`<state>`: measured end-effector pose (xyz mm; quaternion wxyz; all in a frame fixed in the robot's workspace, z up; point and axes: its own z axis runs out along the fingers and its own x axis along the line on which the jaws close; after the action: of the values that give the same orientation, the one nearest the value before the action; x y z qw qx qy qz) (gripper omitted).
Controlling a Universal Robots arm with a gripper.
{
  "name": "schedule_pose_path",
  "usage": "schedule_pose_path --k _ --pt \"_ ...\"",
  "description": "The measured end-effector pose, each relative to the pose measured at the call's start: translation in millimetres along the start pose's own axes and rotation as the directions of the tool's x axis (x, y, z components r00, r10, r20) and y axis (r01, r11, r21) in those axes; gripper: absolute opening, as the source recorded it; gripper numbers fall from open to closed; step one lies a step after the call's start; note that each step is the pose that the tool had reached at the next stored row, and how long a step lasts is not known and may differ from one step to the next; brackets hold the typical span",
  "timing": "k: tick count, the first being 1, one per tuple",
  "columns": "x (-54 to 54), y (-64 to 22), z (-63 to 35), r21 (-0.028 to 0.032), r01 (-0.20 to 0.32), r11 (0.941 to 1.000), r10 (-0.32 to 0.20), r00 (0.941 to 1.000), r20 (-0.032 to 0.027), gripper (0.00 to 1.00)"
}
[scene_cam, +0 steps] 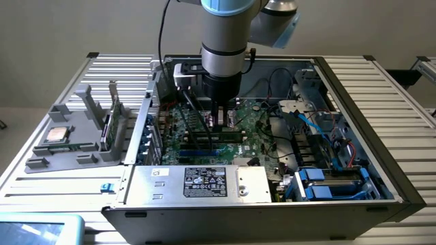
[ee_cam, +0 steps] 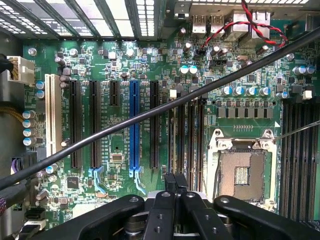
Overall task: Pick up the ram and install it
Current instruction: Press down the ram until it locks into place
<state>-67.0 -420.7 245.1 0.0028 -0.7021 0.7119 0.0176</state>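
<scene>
My gripper (scene_cam: 221, 127) reaches straight down into the open computer case, over the motherboard (scene_cam: 256, 120). Directly under its fingers the ram (scene_cam: 216, 137), a long dark stick with a green edge, lies along the black memory slots. In the wrist view the gripper (ee_cam: 175, 179) has its two fingers pressed close together. The ram (ee_cam: 174, 140) runs away from them edge-on, in line with the slots beside the processor socket (ee_cam: 240, 172). The stick's lower edge and the slot under it are hidden.
A black cable (ee_cam: 150, 115) slants across the board close to the fingers. A grey fixture (scene_cam: 75, 138) at the exterior view's left holds a silver processor chip (scene_cam: 56, 135) and an upright expansion card (scene_cam: 114, 120). The power supply box (scene_cam: 197, 181) and blue drive bays (scene_cam: 327, 184) crowd the case front.
</scene>
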Motion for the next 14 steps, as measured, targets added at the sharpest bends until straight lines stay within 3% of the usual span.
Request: schedule_pose_path --k 8,14 --pt "0.0 -0.9 0.3 0.0001 -0.001 1.0000 0.001 1.0000 -0.0002 0.09" --pt "0.1 -3.2 6.2 -0.0006 -0.002 1.0000 0.002 1.0000 -0.0003 0.09"
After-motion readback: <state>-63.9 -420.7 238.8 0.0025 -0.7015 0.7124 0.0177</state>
